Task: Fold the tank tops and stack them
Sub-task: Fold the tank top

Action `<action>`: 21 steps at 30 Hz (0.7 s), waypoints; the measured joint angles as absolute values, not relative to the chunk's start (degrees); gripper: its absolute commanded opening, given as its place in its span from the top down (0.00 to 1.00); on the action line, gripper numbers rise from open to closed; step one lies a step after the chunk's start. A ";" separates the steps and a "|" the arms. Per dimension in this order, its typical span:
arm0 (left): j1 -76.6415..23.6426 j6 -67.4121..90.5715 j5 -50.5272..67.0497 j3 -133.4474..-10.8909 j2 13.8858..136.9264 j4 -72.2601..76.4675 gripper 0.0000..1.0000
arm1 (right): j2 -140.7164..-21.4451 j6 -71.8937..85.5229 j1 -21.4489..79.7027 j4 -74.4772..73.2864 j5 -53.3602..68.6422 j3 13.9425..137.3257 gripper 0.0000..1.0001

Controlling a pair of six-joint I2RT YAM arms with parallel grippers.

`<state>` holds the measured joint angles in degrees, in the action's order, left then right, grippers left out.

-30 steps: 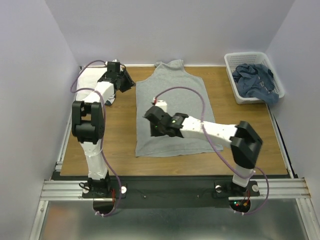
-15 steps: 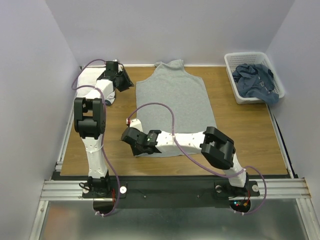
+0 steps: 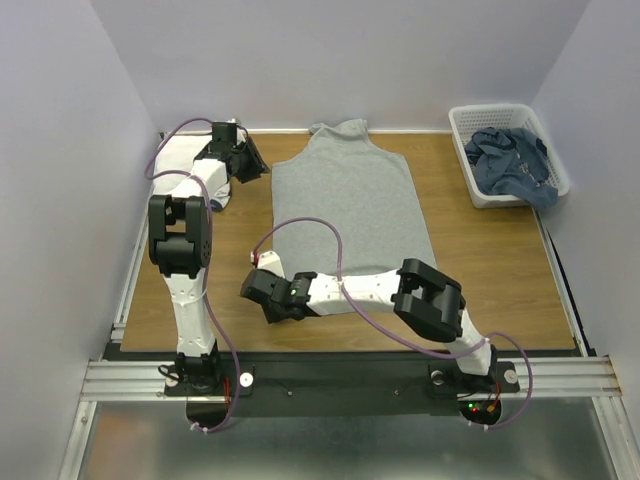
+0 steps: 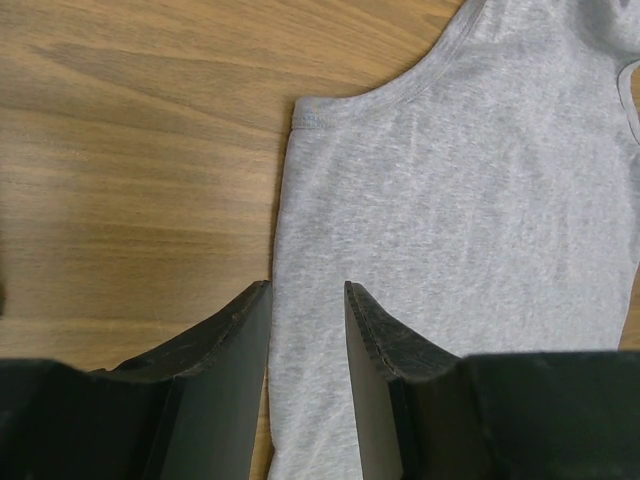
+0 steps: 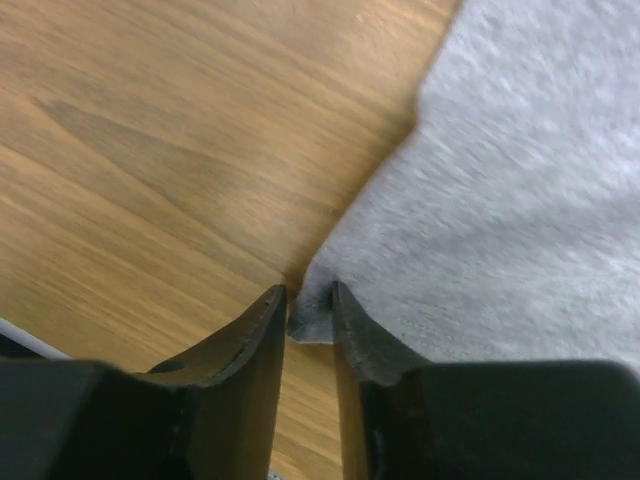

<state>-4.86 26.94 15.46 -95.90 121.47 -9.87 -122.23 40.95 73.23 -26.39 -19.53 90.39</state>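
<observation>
right tool [image 5: 310,296], nearer than before, narrow at a corner of one grey tank top [image 3: 350,200]; left tool [image 4: 308,290] narrow too

Light: we see soft, even brightness; shadows faint
Right wrist view: we find the grey tank top [image 5: 520,200] smeared, blurry
Left wrist view: crisp

Bare table [image 3: 240,215] left of tank top [image 3: 350,200]

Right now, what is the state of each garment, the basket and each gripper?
Heather grey knit tank top: spread flat, unfolded.
White plastic lattice basket: holding a crumpled blue garment.
Left gripper: narrowly open over the top's edge.
Right gripper: nearly closed around the hem corner; grip unclear.
</observation>
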 measured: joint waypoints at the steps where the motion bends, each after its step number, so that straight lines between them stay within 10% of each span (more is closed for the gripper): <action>1: -4.86 26.94 15.55 -95.92 121.47 -9.80 0.54 | -121.89 40.95 73.25 -26.11 -19.49 89.76 0.78; 7: -4.86 27.22 16.03 -95.46 121.71 -8.84 0.54 | -116.44 42.76 73.49 -25.02 -19.09 81.49 0.96; 21: -6.35 30.13 15.70 -87.22 121.71 -4.43 0.49 | -100.62 43.53 73.52 -26.11 -13.28 67.68 0.97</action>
